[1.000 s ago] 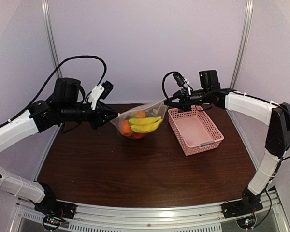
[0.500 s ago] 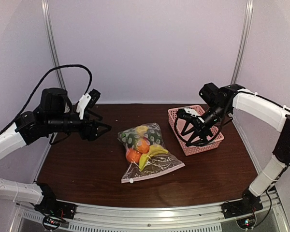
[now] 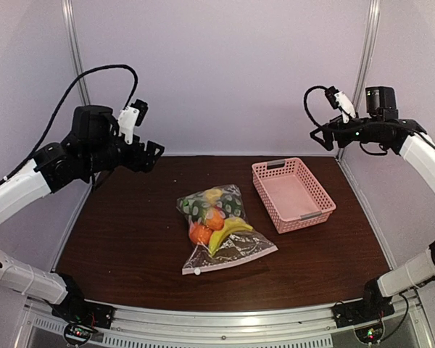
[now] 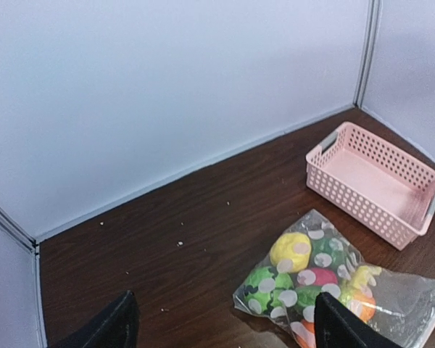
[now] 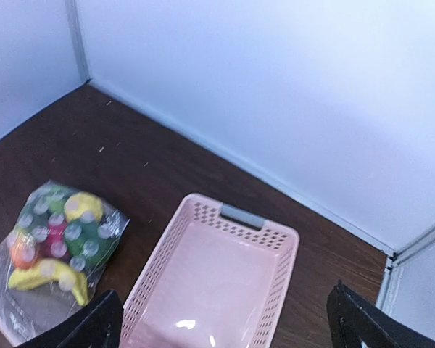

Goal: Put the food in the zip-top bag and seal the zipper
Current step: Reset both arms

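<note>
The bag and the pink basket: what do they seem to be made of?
The bag: thin clear plastic film, glossy; the toy food shows through, and the surface crinkles. The pink basket: probably rigid moulded plastic, slightly shiny, with latticed walls.

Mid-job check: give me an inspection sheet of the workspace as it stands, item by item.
Surface: dark brown wooden table, a few pale specks near the back wall.
Job's things: clear crinkly zip-top bag lies flat mid-table with the bright toy fruits and vegetables inside; zipper strip along its near edge, small white slider tab at its left end; full seal cannot be told.
Clutter: pink latticed plastic basket, empty, right of the bag, not touching it.
Grippers: left gripper and right gripper raised, open, holding nothing.
Cables: black cable loops above the left arm; another at the right wrist.
Surroundings: pale enclosure walls, metal corner posts.
</note>
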Controlling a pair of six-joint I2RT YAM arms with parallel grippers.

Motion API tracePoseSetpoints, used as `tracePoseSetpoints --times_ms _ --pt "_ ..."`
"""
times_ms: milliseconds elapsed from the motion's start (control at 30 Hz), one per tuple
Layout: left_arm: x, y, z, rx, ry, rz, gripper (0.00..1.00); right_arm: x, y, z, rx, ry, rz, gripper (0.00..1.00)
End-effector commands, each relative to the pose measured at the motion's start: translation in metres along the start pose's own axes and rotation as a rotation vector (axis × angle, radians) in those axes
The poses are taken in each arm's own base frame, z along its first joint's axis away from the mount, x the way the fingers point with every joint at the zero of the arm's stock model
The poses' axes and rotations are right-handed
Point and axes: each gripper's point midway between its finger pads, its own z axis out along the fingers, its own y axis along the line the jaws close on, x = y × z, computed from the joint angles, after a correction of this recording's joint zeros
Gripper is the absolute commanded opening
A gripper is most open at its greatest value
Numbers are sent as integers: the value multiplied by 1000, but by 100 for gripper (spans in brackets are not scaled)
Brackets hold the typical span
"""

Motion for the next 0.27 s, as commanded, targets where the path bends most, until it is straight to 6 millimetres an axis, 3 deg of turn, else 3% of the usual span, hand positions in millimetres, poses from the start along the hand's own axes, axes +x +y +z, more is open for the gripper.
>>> tracePoseSetpoints --times_ms 0,100,233 --pt "-49 22 -19 -105 -167 -66 87 -41 -66 -8 277 -223 334 100" --pt "-53 28 -23 -131 -204 -82 88 -41 -59 -13 259 -250 308 100" --pt "-53 29 -24 -135 -218 -86 88 -27 -64 -11 304 -215 287 100"
